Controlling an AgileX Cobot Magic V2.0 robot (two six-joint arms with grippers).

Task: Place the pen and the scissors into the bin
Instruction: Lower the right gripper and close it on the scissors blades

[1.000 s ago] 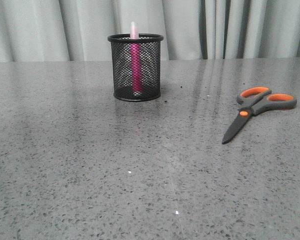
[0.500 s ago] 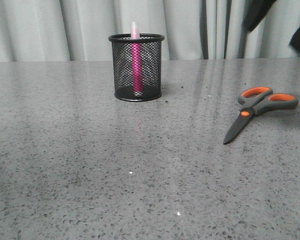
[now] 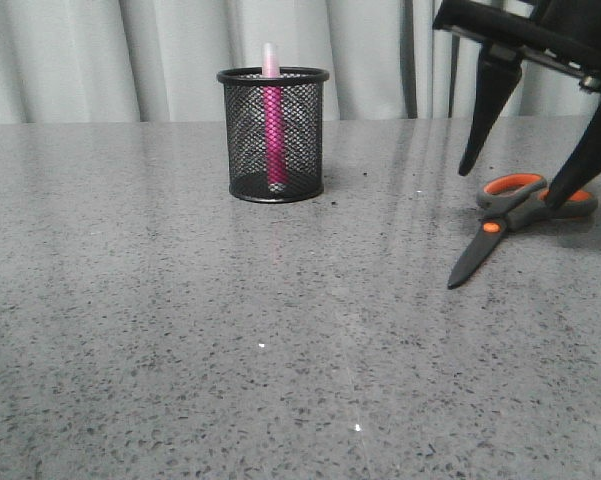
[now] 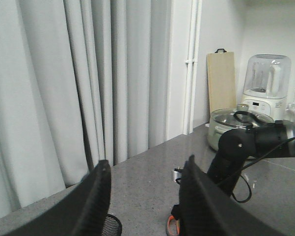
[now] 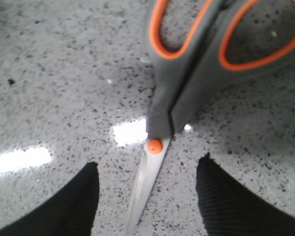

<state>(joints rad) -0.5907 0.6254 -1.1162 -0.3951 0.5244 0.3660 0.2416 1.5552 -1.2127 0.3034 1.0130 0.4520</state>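
Observation:
The black mesh bin (image 3: 273, 135) stands upright at the back of the grey table, and the pink pen (image 3: 273, 120) stands inside it with its pale tip above the rim. At the right the scissors (image 3: 510, 220) lie flat and closed, blades pointing toward the front. My right gripper (image 3: 517, 185) hangs open over their handles, one finger on each side. In the right wrist view the scissors (image 5: 186, 88) lie between the open fingers of the right gripper (image 5: 147, 162), nothing touching. My left gripper (image 4: 146, 162) is open and empty, held high above the table, with the bin rim (image 4: 113, 226) below it.
Grey curtains (image 3: 100, 60) hang behind the table's far edge. In the left wrist view a pot (image 4: 235, 125), a blender (image 4: 266, 83) and a wooden board (image 4: 221, 81) stand on a counter beyond the right arm (image 4: 240, 152).
My right gripper has come down from the upper right into the front view and now straddles the scissors' handles. Bin, pen and scissors have not moved.

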